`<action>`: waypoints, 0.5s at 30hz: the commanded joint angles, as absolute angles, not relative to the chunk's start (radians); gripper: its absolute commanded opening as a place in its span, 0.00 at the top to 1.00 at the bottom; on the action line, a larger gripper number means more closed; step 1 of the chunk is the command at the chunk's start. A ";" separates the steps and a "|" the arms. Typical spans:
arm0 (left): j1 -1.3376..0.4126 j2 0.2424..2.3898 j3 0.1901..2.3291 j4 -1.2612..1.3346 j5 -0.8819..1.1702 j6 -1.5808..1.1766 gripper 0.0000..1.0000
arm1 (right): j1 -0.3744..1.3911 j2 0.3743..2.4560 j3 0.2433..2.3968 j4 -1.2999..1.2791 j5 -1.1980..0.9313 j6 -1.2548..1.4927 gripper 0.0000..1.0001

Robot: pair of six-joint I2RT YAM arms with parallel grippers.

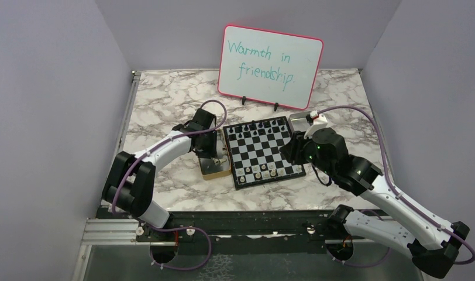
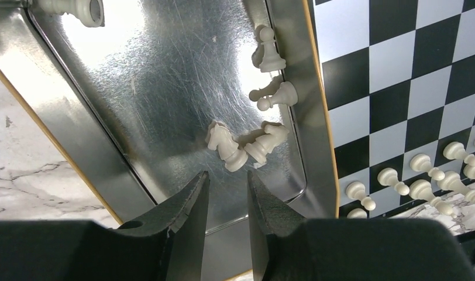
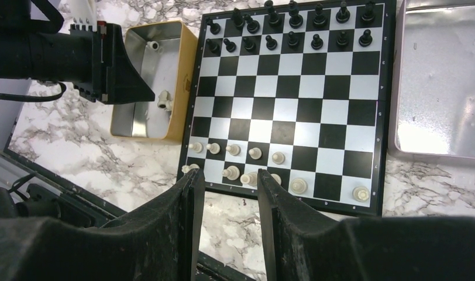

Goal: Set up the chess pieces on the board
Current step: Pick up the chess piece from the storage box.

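The chequered board (image 1: 264, 146) lies mid-table. Black chess pieces (image 1: 255, 126) fill its two far rows (image 3: 291, 26). Several cream pieces (image 3: 241, 155) stand on its two near rows. More cream pieces (image 2: 247, 143) lie loose on the metal floor of the tan box (image 2: 83, 111) at the board's left edge. My left gripper (image 2: 226, 175) is open and empty, just above the box floor, close to a lying cream knight (image 2: 223, 143). My right gripper (image 3: 228, 175) is open and empty, high over the board.
An empty silver tray (image 3: 440, 88) lies against the board's right side. A pink-framed whiteboard (image 1: 270, 58) stands behind the board. The tan box (image 1: 214, 171) sits under the left gripper (image 1: 210, 155). Grey walls close in the marble table.
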State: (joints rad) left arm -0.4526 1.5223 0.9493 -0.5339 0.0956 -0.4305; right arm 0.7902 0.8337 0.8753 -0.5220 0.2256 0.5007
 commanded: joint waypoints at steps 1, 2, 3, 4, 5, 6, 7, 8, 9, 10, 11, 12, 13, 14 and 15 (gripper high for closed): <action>-0.451 1.558 0.939 -0.526 0.094 -0.455 0.68 | 0.785 0.823 0.878 -0.536 0.214 0.515 0.56; -0.451 1.567 0.939 -0.523 0.098 -0.457 0.68 | 0.786 0.821 0.874 -0.534 0.214 0.517 0.57; -0.451 1.575 0.938 -0.519 0.101 -0.458 0.68 | 0.785 0.821 0.872 -0.533 0.214 0.519 0.57; -0.451 1.581 0.936 -0.513 0.103 -0.461 0.68 | 0.785 0.820 0.870 -0.532 0.214 0.521 0.57; -0.452 1.585 0.934 -0.507 0.105 -0.463 0.68 | 0.785 0.820 0.867 -0.528 0.213 0.523 0.57; -0.452 1.588 0.933 -0.501 0.110 -0.465 0.68 | 0.786 0.820 0.864 -0.525 0.211 0.525 0.56; -0.453 1.592 0.932 -0.497 0.115 -0.465 0.68 | 0.786 0.820 0.864 -0.523 0.210 0.526 0.56; -0.453 1.597 0.931 -0.494 0.119 -0.463 0.67 | 0.785 0.822 0.862 -0.518 0.207 0.526 0.56; -0.454 1.601 0.932 -0.493 0.123 -0.462 0.67 | 0.785 0.823 0.859 -0.516 0.207 0.526 0.57; -0.454 1.607 0.932 -0.490 0.128 -0.460 0.66 | 0.785 0.827 0.858 -0.514 0.207 0.526 0.57; -0.455 1.610 0.931 -0.488 0.131 -0.459 0.65 | 0.785 0.830 0.858 -0.513 0.205 0.526 0.56; -0.457 1.613 0.930 -0.487 0.134 -0.457 0.64 | 0.785 0.835 0.859 -0.512 0.204 0.526 0.56; -0.457 1.615 0.928 -0.484 0.135 -0.456 0.63 | 0.785 0.839 0.862 -0.512 0.204 0.526 0.57; -0.458 1.617 0.927 -0.481 0.136 -0.456 0.63 | 0.785 0.842 0.865 -0.511 0.204 0.525 0.57; -0.459 1.621 0.927 -0.478 0.137 -0.455 0.63 | 0.785 0.844 0.866 -0.510 0.202 0.525 0.57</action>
